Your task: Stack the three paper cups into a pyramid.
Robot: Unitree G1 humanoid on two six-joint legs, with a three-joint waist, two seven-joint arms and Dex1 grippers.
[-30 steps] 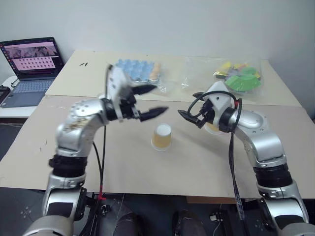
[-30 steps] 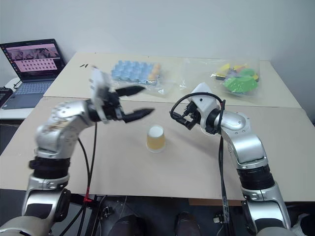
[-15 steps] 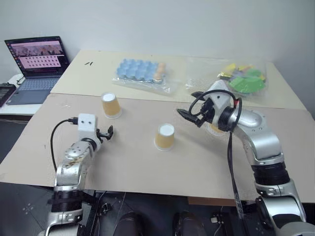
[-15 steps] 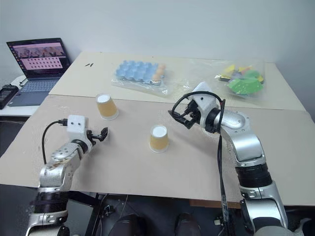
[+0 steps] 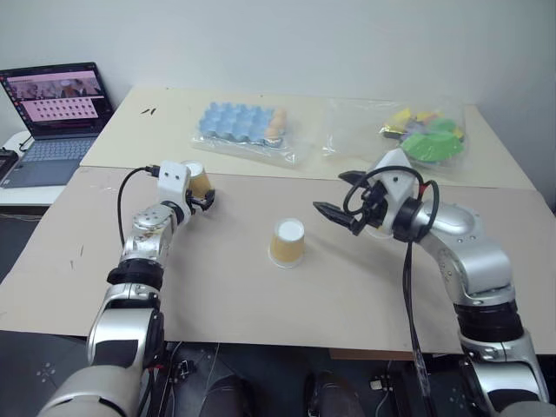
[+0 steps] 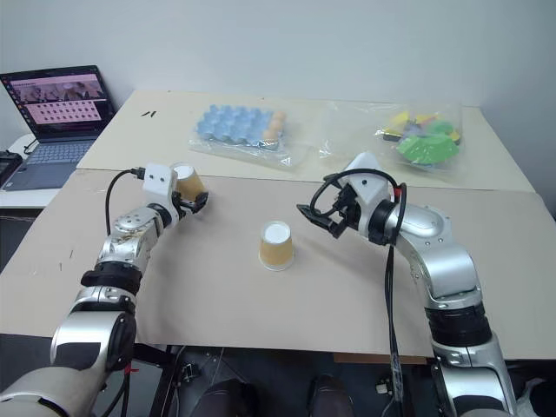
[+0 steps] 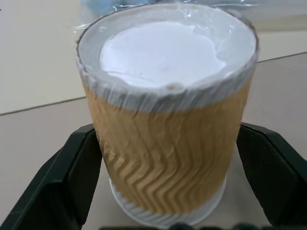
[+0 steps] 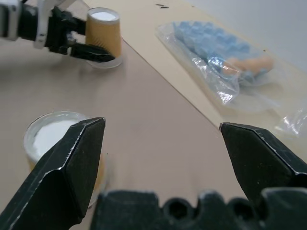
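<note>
Paper cups number two in plain sight, both upside down with white bases up on the brown desk. One cup stands alone near the middle of the desk, with bare surface all round it. The other cup stands further back on the robot's left, close to the seam where the brown desk meets the paler desk behind. A third cup cannot be made out for certain; a pale orange patch shows behind the right wrist, too hidden to name.

The left hand reaches level to the far-left cup, its black fingers spread apart with one on each side of the ribbed wall, close to it; whether they press on it I cannot tell. The right hand hangs above the desk to the right of the middle cup and apart from it, its fingers wide apart and empty.

Open room lies in front of the middle cup toward the near desk edge, and between the two cups. On the paler desk sit a blue egg tray in clear plastic and a clear bag of coloured pieces, well apart from the cups. A laptop stands open beyond the left edge; its screen shows rows of small pictures, with no writing legible. The cups carry no readable print.
</note>
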